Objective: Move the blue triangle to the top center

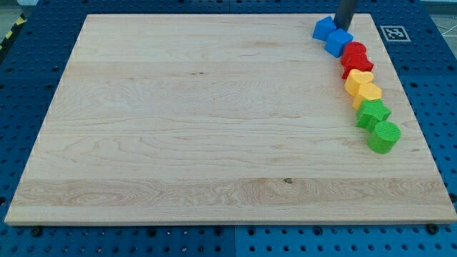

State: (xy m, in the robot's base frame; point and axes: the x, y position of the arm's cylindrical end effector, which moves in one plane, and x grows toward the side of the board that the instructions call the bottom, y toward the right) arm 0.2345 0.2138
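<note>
Starting nearest, at the view's bottom right of the counter (178,128), a curved row climbs: two green blocks, a cylinder (384,135) and another (373,113); two yellow blocks (368,93) (358,80); two red blocks (355,66) (354,51); then a blue block (339,41). Farthest sits the blue triangle (324,28), at top right, my tip (342,26) touching its right side, seemingly placed to push it leftward. No end effector exists to spread or pinch.
</note>
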